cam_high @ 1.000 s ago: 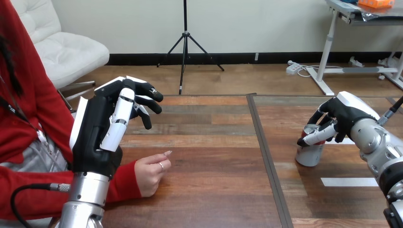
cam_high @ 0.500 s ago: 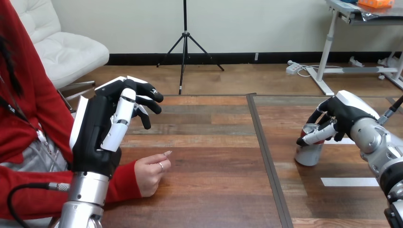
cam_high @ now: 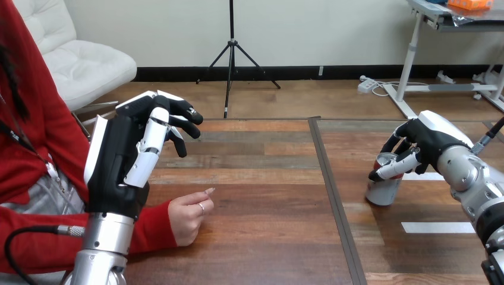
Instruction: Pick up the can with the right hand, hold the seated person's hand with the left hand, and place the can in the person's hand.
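Chiefly, the can [cam_high: 383, 189] was found just beneath the curled fingers [cam_high: 395, 168] of the right hand [cam_high: 429, 141], which were clamped round its rim from above. The left hand [cam_high: 119, 160] was held aloft, fingers loosely apart and empty, with the person's hand [cam_high: 185, 218] rested on the table [cam_high: 267, 237] below them. A firm, level grip was judged necessary before lifting.

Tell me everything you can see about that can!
The can looks like shiny silver metal, with red near its top and a round rim. It stands nearly upright, leaning a little, on the right part of the wooden table. The right hand has its fingers and thumb curled round the can's upper part. Nothing else touches it.
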